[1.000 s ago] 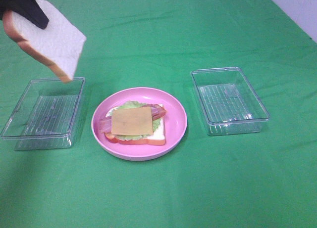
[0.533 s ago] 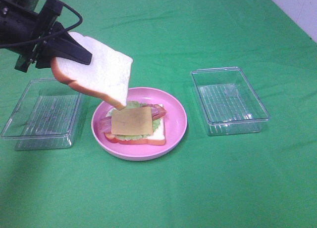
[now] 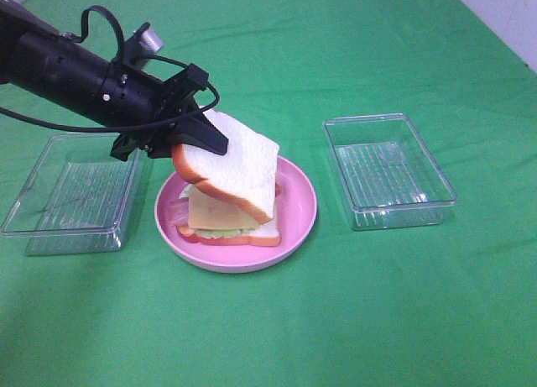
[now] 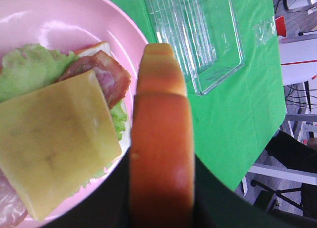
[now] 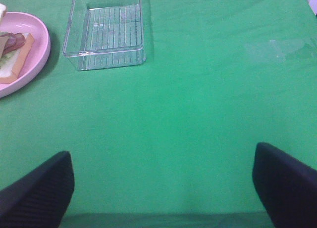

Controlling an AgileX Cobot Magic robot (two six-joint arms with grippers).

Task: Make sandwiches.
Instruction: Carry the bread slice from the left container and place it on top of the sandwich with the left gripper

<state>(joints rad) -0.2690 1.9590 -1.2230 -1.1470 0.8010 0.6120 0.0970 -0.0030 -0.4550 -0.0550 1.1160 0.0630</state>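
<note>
Left end effector (image 3: 204, 140) is clamped shut on the crust edge of a bread slice (image 3: 237, 170), holding it tilted over the pink plate (image 3: 298, 222) — its low corner seems to touch the stack, though I cannot tell for sure. On the plate lies the rest of the sandwich: a bottom bread slice (image 3: 262, 232), lettuce (image 4: 29, 69), bacon (image 4: 111, 77) and a yellow cheese square (image 4: 54, 139) on top.

Right end effector (image 5: 163, 183) stands wide open with nothing between its dark fingers (image 5: 37, 191), above bare cloth on the right.

A green cloth (image 3: 352, 320) covers the whole surface. Two clear plastic trays rest on it, one left of the plate (image 3: 71, 194) and one right of it (image 3: 388, 170), each apart from the plate. Beyond the far right corner of the surface a strip of pale floor (image 3: 512, 13) shows — the left wrist view also catches pale furniture legs (image 4: 292, 173) and cables past the cloth's edge.
</note>
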